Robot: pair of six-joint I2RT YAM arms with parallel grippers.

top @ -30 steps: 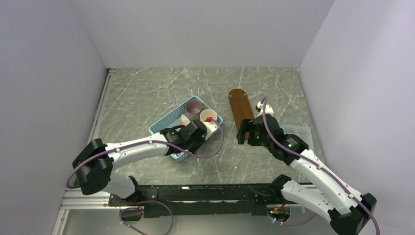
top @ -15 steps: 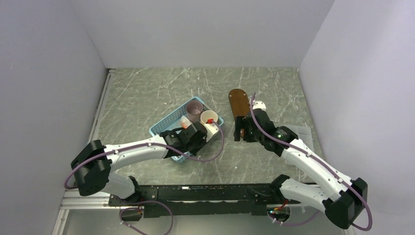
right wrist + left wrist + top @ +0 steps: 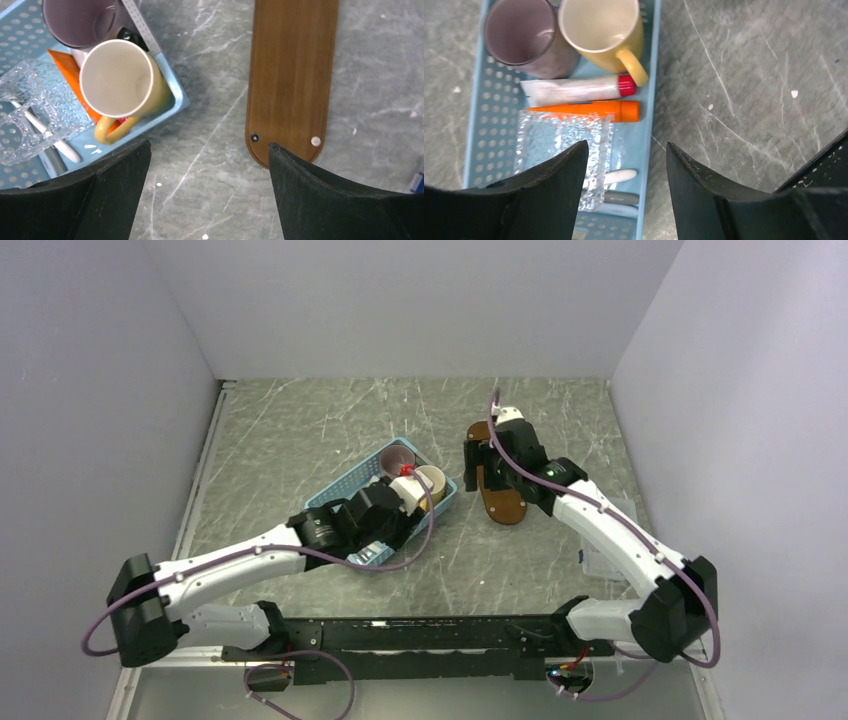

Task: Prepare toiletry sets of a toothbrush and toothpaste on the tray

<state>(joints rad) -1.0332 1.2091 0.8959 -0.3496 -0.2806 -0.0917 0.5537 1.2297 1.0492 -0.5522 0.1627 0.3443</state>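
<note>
- Top view: the basket [image 3: 345,483] sits mid-frame, and the tray [image 3: 503,505] is just right of it, not touching.
- Left wrist view: a cup [image 3: 521,30] and a mug [image 3: 599,30] stand side by side at the basket's top end, mug on the right.
- Right below them a tube [image 3: 574,90] lies crosswise, with the toothpaste [image 3: 589,110] alongside it.
- Lower down there's a glass piece [image 3: 559,150], and the toothbrush [image 3: 619,176] pokes out from under it.

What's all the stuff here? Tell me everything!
basket: one, light blue, on the table
cup: one, purple, in the basket
mug: one, yellow, beside the cup
white tube: one, red cap, in the basket
toothpaste: one, orange, beside the white tube
clear bumpy container: one, see-through, in the basket
toothbrush: at least one, white, partly under the container
tray: one, dark brown, right of the basket
table: one, grey marbled
left gripper: one, black, open over the basket
right gripper: one, black, open near the tray
</note>
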